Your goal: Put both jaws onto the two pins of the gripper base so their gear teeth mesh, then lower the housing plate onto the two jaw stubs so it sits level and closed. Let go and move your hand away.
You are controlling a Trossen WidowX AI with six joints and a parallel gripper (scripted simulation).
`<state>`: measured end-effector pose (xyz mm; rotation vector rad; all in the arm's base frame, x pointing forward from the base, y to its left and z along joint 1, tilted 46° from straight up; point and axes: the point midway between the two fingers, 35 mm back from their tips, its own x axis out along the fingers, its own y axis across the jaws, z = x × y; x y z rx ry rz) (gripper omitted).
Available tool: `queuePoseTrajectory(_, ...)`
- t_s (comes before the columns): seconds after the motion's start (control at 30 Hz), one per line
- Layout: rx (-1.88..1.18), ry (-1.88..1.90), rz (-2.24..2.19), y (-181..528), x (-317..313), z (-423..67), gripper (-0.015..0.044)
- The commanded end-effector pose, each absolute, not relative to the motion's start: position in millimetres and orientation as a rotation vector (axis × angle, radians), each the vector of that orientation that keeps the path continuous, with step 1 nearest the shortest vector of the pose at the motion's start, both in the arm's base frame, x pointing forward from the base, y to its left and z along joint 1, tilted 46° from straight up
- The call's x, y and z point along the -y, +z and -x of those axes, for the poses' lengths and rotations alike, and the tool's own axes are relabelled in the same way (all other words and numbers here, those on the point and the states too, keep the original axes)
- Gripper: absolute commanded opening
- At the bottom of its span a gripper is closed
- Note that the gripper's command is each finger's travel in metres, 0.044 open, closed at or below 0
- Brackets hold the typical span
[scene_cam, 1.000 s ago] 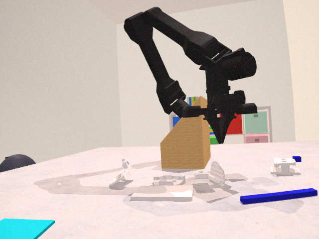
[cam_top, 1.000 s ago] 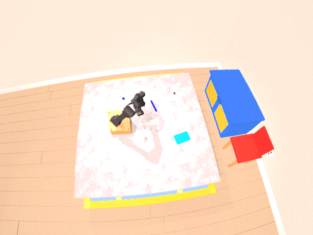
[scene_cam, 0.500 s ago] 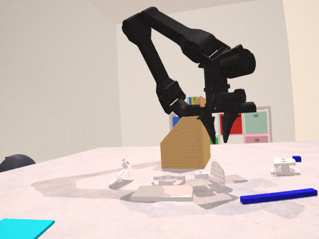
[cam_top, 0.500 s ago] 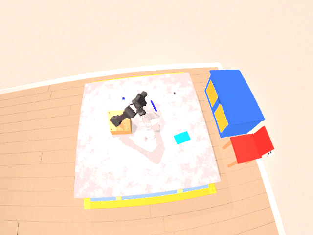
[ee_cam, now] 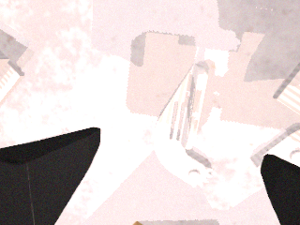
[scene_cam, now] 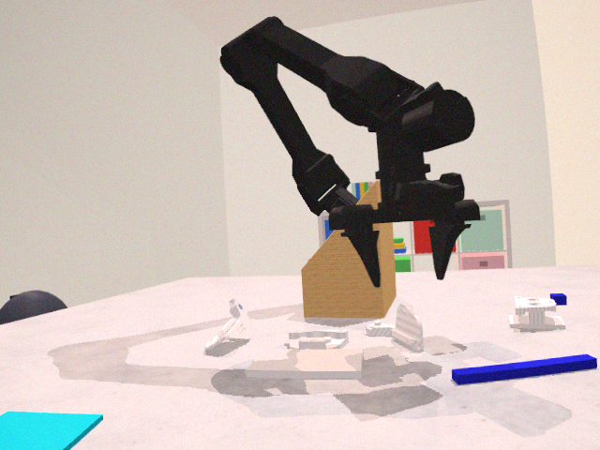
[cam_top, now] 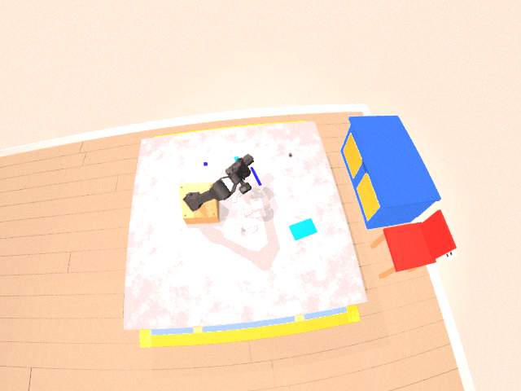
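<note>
My gripper [scene_cam: 407, 278] hangs open and empty a little above the table, in front of the wooden block [scene_cam: 346, 271] that carries the arm. Right below it a white jaw [scene_cam: 407, 329] leans tilted on the table; in the wrist view the jaw [ee_cam: 187, 127] lies between and ahead of my two spread fingers, with its geared end nearest me. A second white jaw [scene_cam: 230, 329] leans tilted to the left. A flat pale plate [scene_cam: 315, 363] lies in front, with a low white part [scene_cam: 317, 338] behind it. Another white part [scene_cam: 535, 312] stands apart at the right.
A long blue bar [scene_cam: 523, 368] lies at the right front, a small blue cube [scene_cam: 558, 298] behind the right white part. A cyan sheet [scene_cam: 43, 428] lies at the front left. Beside the table stand a blue cabinet [cam_top: 387, 168] and a red chair [cam_top: 420, 242].
</note>
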<state>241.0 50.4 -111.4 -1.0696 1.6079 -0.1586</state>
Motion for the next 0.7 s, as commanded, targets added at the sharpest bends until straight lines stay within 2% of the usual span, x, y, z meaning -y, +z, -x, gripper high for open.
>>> queuePoseTrajectory(0.0, -1.621, -0.161, 1.083, -123, -34, -238, 0.044)
queuePoseTrajectory(0.67, -1.621, -0.16, 1.083, -139, -18, -240, 0.044)
